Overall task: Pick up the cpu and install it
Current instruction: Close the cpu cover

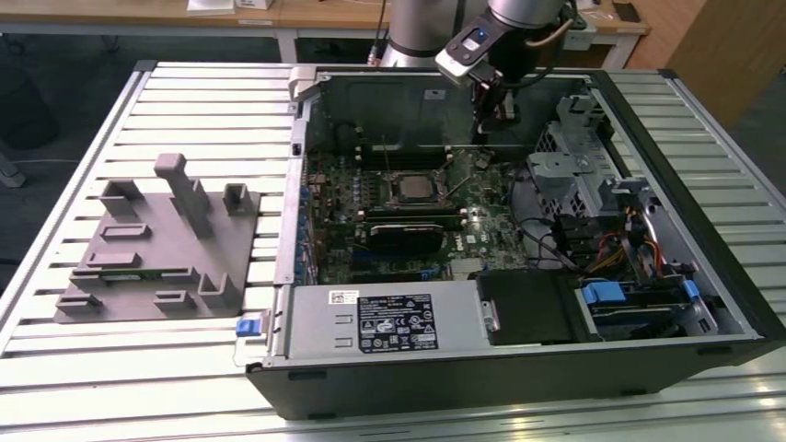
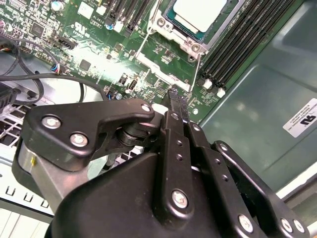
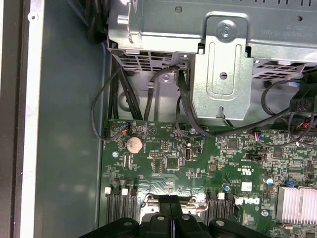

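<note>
A: The gripper [image 2: 176, 95] has its two black fingers pressed flat together, with nothing between them. Why closed?

B: My guess is that it has nothing to carry. In the exterior view it hangs inside the open computer case [image 1: 393, 373], above the motherboard [image 2: 99, 54] and a little to one side of the socket, touching nothing that I can see.

A: So where is the cpu?

B: The cpu [image 2: 200, 12] lies flat in the socket frame [image 2: 192, 46], pale metal top facing up and the frame's rim around its edges. It looks seated squarely rather than tilted. I cannot tell whether the frame is latched.

A: And the case lies on its side for a reason?

B: Probably so that the board faces upward and the arm can come at the socket from above. The memory slots [image 2: 247, 34] run close along one side of the socket, so there is not much free space there.

A: What about the grey block [image 1: 160, 239] on the slatted table [image 1: 184, 101]?

B: It stands close beside the case, toward the exterior view's left. Its posts and ledges look made to hold parts, and I see no chip on it.
</note>
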Tool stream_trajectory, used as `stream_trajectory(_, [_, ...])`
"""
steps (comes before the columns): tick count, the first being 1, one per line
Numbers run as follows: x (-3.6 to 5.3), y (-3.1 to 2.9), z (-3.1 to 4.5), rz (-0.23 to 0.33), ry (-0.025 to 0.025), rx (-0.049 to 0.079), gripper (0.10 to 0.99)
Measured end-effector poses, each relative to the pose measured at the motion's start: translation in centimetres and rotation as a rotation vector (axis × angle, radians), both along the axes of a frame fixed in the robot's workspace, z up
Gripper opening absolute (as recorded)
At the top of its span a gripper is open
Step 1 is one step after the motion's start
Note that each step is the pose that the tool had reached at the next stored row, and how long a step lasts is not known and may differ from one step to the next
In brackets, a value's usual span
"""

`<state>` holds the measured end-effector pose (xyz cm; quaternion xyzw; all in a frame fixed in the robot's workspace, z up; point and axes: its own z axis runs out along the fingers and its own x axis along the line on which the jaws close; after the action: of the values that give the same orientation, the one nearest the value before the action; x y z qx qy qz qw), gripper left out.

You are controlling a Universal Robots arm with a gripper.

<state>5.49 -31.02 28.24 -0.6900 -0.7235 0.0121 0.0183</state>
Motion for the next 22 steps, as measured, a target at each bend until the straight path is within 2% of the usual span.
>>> stream_trajectory(22, [0.00, 0.00, 0.48, 0.000, 0.0057, 0.000, 0.106])
